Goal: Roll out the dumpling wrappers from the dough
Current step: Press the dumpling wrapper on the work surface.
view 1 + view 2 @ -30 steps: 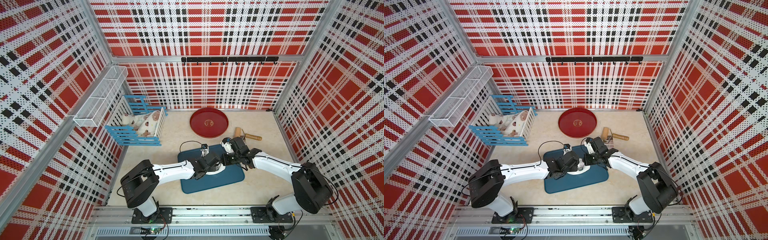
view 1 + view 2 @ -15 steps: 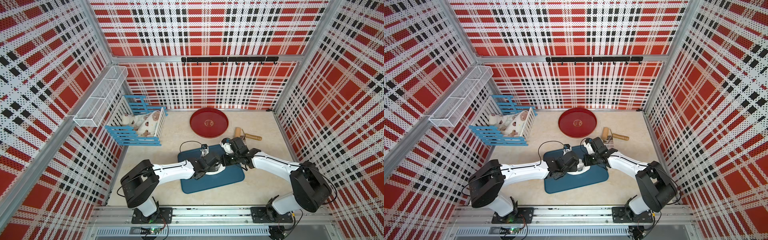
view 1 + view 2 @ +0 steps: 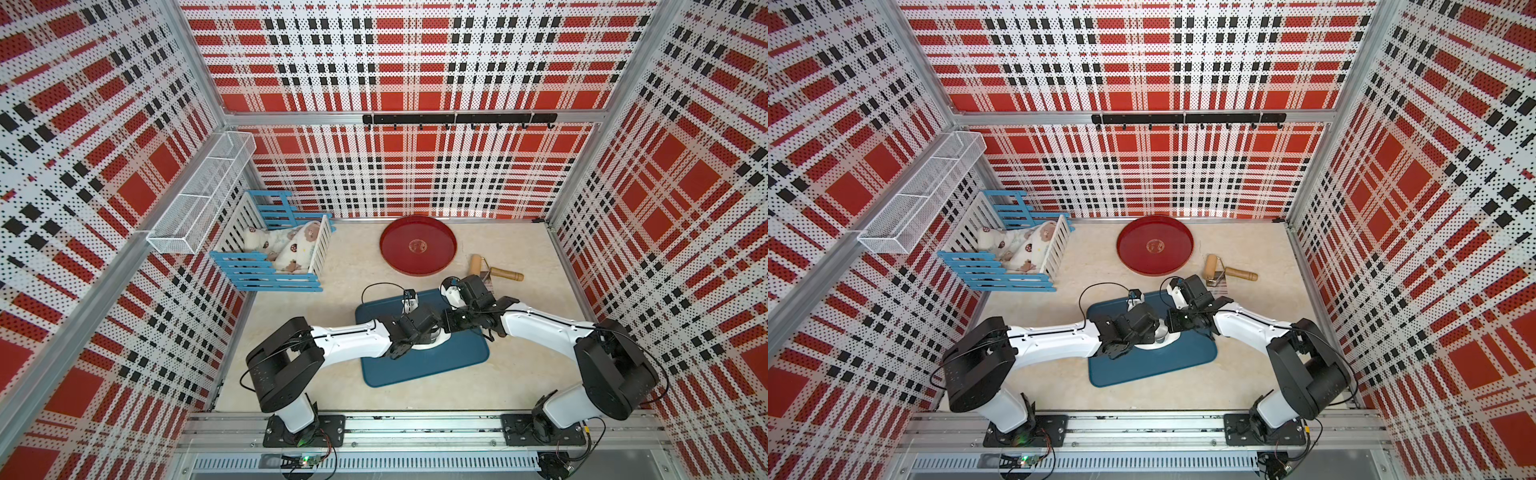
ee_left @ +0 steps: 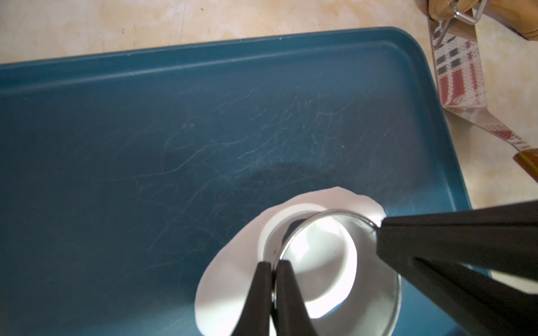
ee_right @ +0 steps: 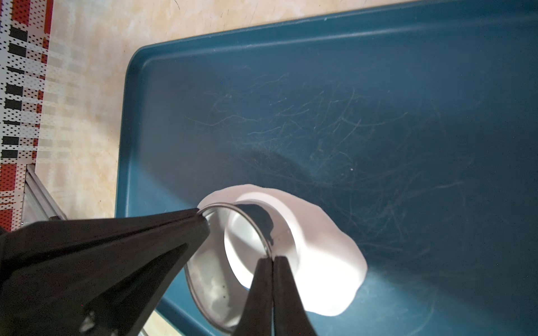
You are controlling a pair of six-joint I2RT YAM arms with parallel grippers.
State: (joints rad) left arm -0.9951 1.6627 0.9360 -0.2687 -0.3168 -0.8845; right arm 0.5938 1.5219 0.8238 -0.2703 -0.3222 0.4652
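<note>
Now: both arms meet over the tray [image 3: 415,370], centre and low in both top views.
left gripper [image 4: 273,265]: fingers nearly closed, pinching the ring [image 4: 369,276] by its thin wall, one finger inside and one outside; nothing else is held.
right gripper [image 5: 273,259]: the same narrow pinch on another part of the rim.
dough [image 4: 227,276]: flat white sheet on the tray, lower centre of the left wrist frame; the ring stands on it.
wrapper [image 4: 323,279]: white round inside the ring, probably the disc being cut; cannot tell whether it is cut through.
step (judged): stamping a wrapper out of the sheet.
risk 1: the sheet's edge runs just beside the rim in places, so the disc may come out with a flat or torn side.
risk 2: uneven push from the two arms tilts the ring, which then cuts on one side only.
risk 3: smooth metal in a thin pinch; a twist or lift may let the ring slip.
risk 4: soft dough may stick in the ring, so on lifting the disc or the whole sheet may rise and stretch.
risk 5: the arms are close together, so the fingers may knock.
idle: roller [image 3: 494,272] and plate [image 3: 417,245], above the tray in a top view and apart from it.
</note>
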